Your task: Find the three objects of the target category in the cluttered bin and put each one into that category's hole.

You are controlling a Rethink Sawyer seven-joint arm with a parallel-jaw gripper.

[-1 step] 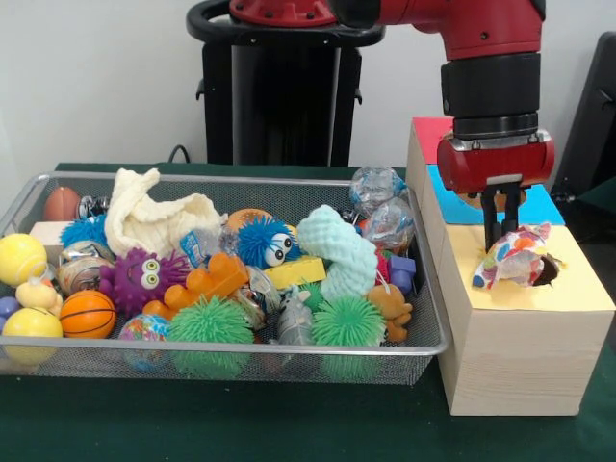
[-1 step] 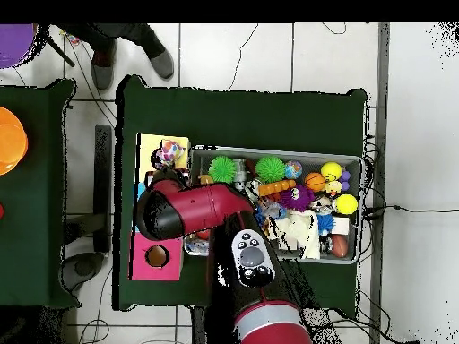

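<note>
Front view: the black two-finger gripper point(image 1: 502, 229) is clamped on a crinkly multicoloured candy-wrapper bag point(image 1: 511, 258), right at the dark hole point(image 1: 548, 272) in the yellow section of the wooden box point(image 1: 520, 356). I'd centre it over the hole before releasing. One wire mesh bin point(image 1: 29, 197), two spiky green balls point(image 1: 212, 321).

Overhead view: arm hides the gripper; the bag point(image 2: 164, 159) sits on the yellow section, one orange-ringed hole point(image 2: 157, 256) in the pink.

I see the yellow hole point(image 1: 547, 272) plugged by a crinkly packet point(image 1: 510, 258) (gripper point(image 1: 504, 229) directly above); beside it, the wire bin point(image 1: 435, 318) is crammed full.
</note>
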